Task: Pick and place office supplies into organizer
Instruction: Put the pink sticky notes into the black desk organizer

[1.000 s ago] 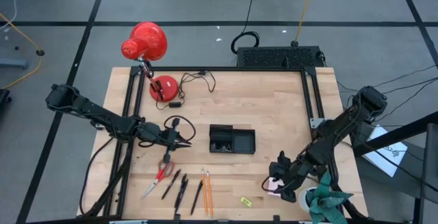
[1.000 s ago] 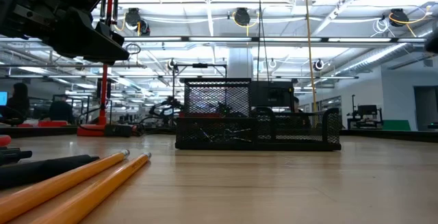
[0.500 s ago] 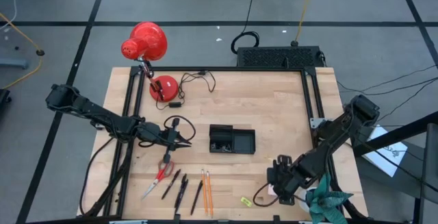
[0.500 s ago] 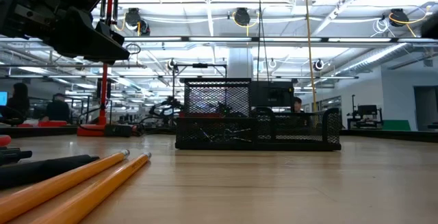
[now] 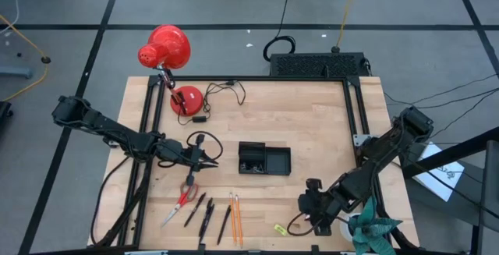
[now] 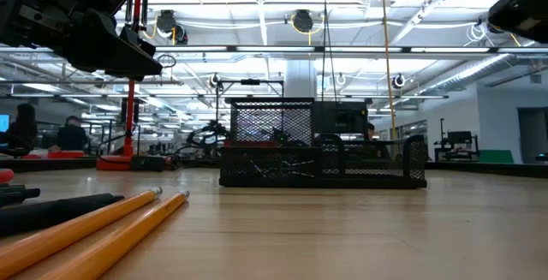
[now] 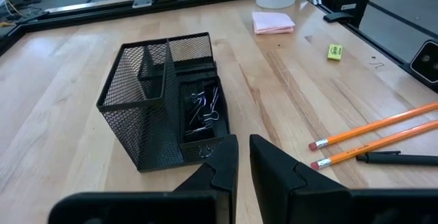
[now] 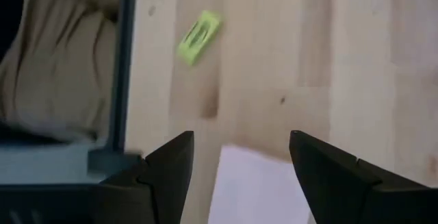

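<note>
The right hand (image 8: 236, 162) hung spread wide near the counter's front right corner, fingers (image 8: 164, 166) well apart, nothing between them, and the pale edge of the pad (image 8: 256, 186) lay right in the gap below. Just beyond its reach sat the little yellow piece (image 8: 199, 37), flat on the wood and apart from everything. From above, that hand (image 5: 312, 207) was low over the counter (image 5: 312, 130), with the yellow piece (image 5: 280, 228) just beside it toward the front edge. So the step looked like a reach for the pad, no grip made; the next move would call for a straight drop with the fingers straddling the pad's edges, then a close, and a thin flat pad may be hard to get under. Farther out, the organizer (image 5: 264, 159) stood mid-counter, clips (image 7: 204, 109) already in a low compartment, tall sections looking empty. The left hand (image 7: 243, 159) hovered beside the organizer, its fingers nearly pressed together with a thin slit between, holding nothing. Along the front lay the pencils (image 5: 235, 217), the pens (image 5: 204, 214) and the scissors (image 5: 182, 200), all outside the organizer, so most of the job looked undone.
</note>
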